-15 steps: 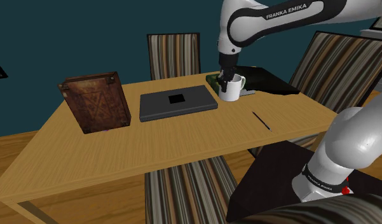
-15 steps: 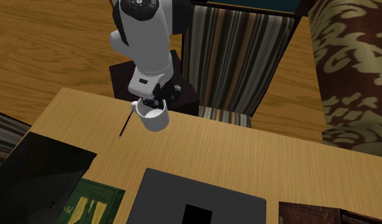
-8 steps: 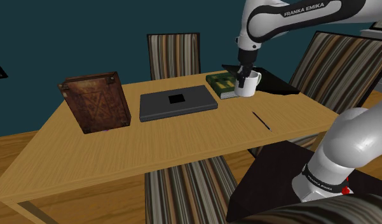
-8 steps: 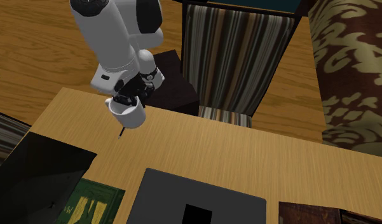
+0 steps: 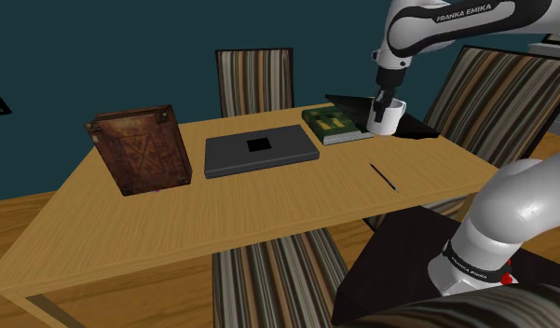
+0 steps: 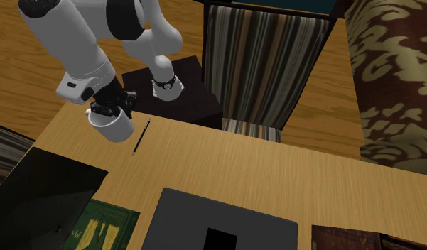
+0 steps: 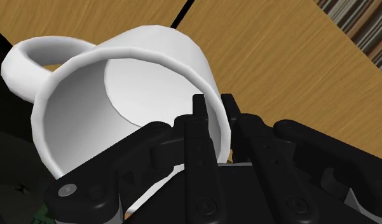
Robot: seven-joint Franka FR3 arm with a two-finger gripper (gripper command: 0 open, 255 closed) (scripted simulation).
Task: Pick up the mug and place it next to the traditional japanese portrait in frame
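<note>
My gripper [image 7: 213, 105] is clamped on the white mug's [image 7: 119, 95] wall, one finger inside the rim and one outside, so I judge the pick-up done. The mug hangs tilted above the table [image 5: 268, 205], over my side of it, close to the black pen [image 5: 383, 177]. Setting it down remains: the large dark panel beside the green book is, I think, the framed portrait. The arm [image 5: 455, 19] arches high from the stand [image 5: 389, 252], hand pointing down

White mug [image 5: 384, 116], green book, striped chairs [image 5: 255, 79] (brown, cream), tan table [image 5: 268, 200].
</note>
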